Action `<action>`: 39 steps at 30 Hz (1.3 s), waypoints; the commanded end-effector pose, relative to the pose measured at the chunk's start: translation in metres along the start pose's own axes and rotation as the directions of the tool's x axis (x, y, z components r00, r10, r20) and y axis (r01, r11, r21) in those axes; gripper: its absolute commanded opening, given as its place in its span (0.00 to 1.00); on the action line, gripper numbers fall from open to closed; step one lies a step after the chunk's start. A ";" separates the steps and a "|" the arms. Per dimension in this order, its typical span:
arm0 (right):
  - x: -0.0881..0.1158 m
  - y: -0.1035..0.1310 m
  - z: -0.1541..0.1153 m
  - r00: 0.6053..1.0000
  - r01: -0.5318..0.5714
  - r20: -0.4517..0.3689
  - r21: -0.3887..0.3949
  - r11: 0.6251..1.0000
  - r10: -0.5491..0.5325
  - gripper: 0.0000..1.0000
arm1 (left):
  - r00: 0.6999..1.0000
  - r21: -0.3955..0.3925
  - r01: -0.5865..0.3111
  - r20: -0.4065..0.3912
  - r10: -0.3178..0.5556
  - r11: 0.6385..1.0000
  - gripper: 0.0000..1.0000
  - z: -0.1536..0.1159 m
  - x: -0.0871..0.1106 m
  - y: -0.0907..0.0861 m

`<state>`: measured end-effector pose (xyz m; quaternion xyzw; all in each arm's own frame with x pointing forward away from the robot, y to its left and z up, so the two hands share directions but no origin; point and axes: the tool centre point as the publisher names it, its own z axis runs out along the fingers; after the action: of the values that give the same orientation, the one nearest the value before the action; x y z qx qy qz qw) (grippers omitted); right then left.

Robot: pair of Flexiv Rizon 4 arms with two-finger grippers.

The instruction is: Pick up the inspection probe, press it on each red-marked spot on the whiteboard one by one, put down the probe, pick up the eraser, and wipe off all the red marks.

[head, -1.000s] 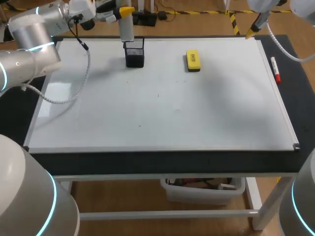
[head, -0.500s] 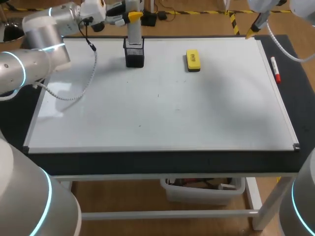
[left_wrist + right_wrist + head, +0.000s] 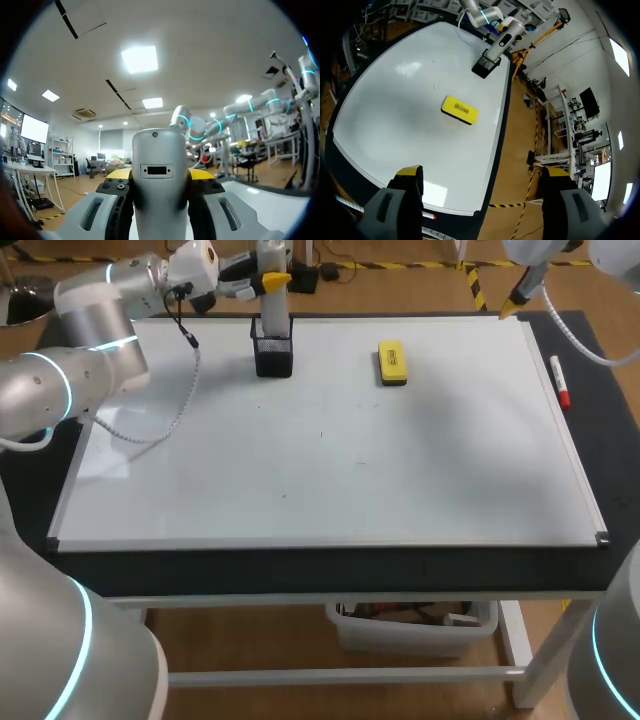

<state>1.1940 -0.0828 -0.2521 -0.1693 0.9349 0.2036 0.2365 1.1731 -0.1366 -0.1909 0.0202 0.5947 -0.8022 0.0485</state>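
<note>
My left gripper (image 3: 268, 282) is shut on the grey inspection probe (image 3: 272, 308), which stands upright with its lower end at the mouth of the black mesh holder (image 3: 273, 352). In the left wrist view the probe (image 3: 159, 180) fills the gap between the fingers of my left gripper (image 3: 159, 200). The yellow eraser (image 3: 392, 362) lies on the whiteboard (image 3: 330, 470) to the right of the holder. My right gripper (image 3: 515, 302) hangs open past the board's far right corner, and in its own view the right gripper (image 3: 482, 175) has the eraser (image 3: 460, 110) ahead. I see no clear red marks, only tiny specks.
A red-capped marker (image 3: 560, 382) lies on the black mat (image 3: 600, 400) just beyond the whiteboard's right edge. The holder (image 3: 484, 66) stands near the board's far edge, with the probe (image 3: 502, 42) above it.
My left arm has swung right, carrying the probe from over the holder's left side to upright over its middle. The right arm has not moved.
</note>
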 end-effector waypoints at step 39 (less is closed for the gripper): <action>-0.001 -0.001 0.000 1.000 0.002 -0.004 0.000 1.000 -0.002 1.00 | 0.981 0.006 0.009 -0.196 -0.007 1.000 0.00 -0.022 -0.004 0.068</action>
<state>1.1941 -0.0830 -0.2522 -0.1694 0.9347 0.2042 0.2366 1.1752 -0.1353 -0.2558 0.0076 0.5983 -0.7995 0.0532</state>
